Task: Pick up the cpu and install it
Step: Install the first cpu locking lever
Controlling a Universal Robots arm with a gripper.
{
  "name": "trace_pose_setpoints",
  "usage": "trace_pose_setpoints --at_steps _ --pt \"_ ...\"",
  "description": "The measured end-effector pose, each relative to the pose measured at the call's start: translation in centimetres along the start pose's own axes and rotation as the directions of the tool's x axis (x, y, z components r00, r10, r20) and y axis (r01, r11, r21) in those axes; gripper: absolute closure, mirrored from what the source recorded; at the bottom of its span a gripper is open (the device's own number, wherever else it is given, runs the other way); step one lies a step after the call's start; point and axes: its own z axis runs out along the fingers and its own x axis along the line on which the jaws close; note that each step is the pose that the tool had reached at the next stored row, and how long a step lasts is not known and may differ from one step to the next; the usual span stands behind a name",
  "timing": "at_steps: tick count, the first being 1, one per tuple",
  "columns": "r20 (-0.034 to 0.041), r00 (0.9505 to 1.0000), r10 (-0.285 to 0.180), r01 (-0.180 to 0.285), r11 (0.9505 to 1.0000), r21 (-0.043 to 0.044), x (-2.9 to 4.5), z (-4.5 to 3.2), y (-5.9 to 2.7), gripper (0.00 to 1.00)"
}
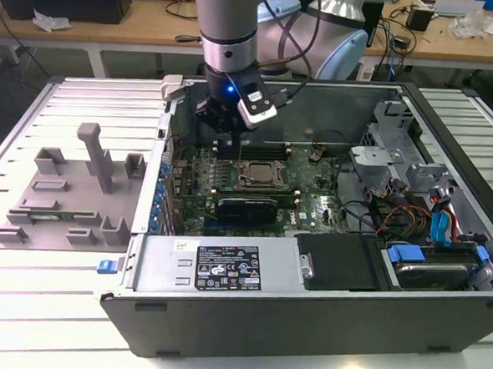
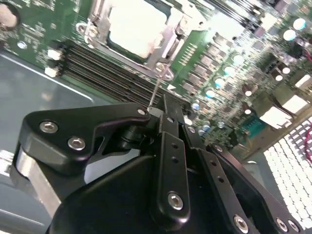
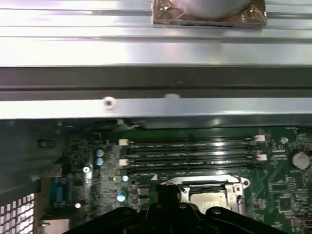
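The small flat square silvery-topped cpu (image 2: 136,27) lies seated in the dark square socket frame with metal bracket (image 1: 259,177) on the green motherboard (image 1: 230,171), just below the black gripper (image 1: 221,126), whose fingers (image 2: 168,141) are drawn narrowly together, beside the bracket's thin wire lever (image 2: 155,92).

Silvery, softly shining metal top on the cpu (image 2: 132,25), bright metal socket bracket (image 2: 161,46), glossy green circuit board (image 1: 313,193), matt black metal pincer (image 2: 163,114), matt grey plastic tray (image 1: 66,190), ribbed brushed-metal tabletop (image 1: 37,322)
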Motion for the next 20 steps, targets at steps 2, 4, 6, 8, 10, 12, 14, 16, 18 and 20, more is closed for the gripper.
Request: trace_pose_setpoints --at_steps 2,4,6,8,10,12,14,16,18,20 --pt "-0.0004 1.0 0.0 0.0 1.0 -0.0001 -0.76 0.05 -0.03 0.89" --pt "-0.0006 1.0 0.0 0.0 1.0 0.0 -1.46 0.09 -0.05 0.89" --pt "-0.0007 1.0 0.001 -0.001 1.0 0.0001 -1.67 0.1 -0.07 0.89" --pt "-0.0001 1.0 0.001 -0.001 1.0 0.0 -1.7 0.17 -0.06 0.89" --pt "0.0027 1.0 0.0 0.0 1.0 0.0038 -1.7 0.35 -0.1 0.89" --pt "0.0046 1.0 -0.001 0.001 1.0 0.0058 -1.76 0.53 -0.12 0.89" --pt "0.0063 1.0 -0.001 0.001 1.0 0.0077 -2.01 0.82 -0.16 0.89" --pt "0.0074 1.0 -0.001 0.001 1.0 0.009 -2.3 1.08 -0.18 0.89" --pt "0.0078 1.0 -0.001 0.001 1.0 0.0095 -2.6 1.3 -0.21 0.89" --pt "0.0077 1.0 -0.001 0.001 1.0 0.0097 -2.87 1.45 -0.22 0.89"
